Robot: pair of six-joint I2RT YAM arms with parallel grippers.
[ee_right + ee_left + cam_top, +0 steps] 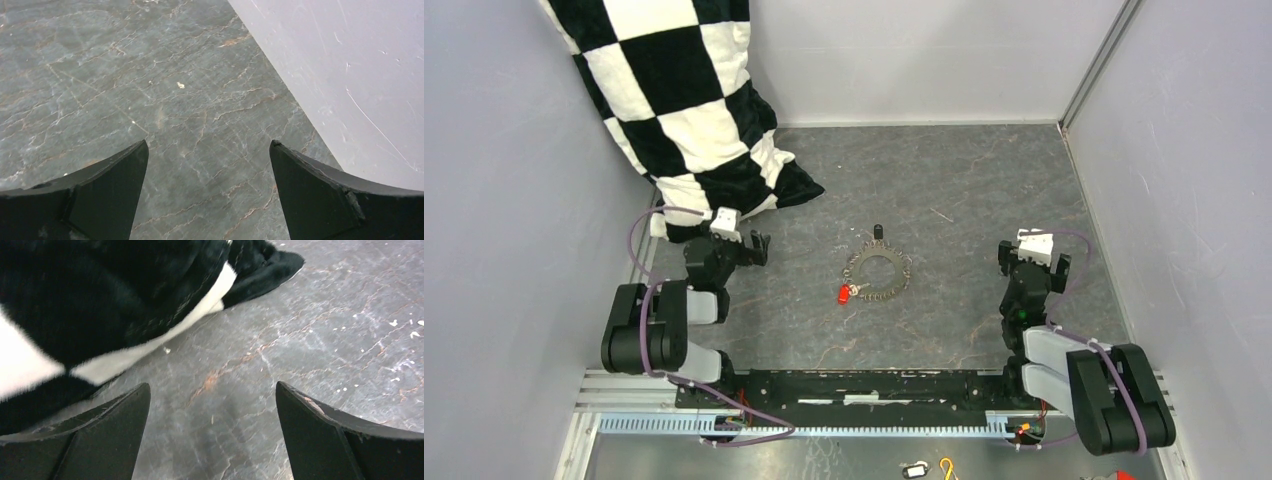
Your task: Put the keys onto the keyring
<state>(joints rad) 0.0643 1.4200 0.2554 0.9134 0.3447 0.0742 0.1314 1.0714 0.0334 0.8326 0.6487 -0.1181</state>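
Left fingers (100,440), right fingers (100,200): spread wide, empty, well apart from the work. Red-headed key (844,294): at the near-left edge of the keyring (904,272), mid-counter (964,180). Black-headed key (877,232): far edge. Threading unclear; you probably grasp a key next.

Left: pillow (686,120) just ahead of my left jaws.
Right: wall (1184,200) close beside my right jaws.
Middle: bare table (964,200) all round the keyring (906,272), open from both sides.

Grey toothed keyring (906,272) flat; red-headed key (844,294) at near-left rim.
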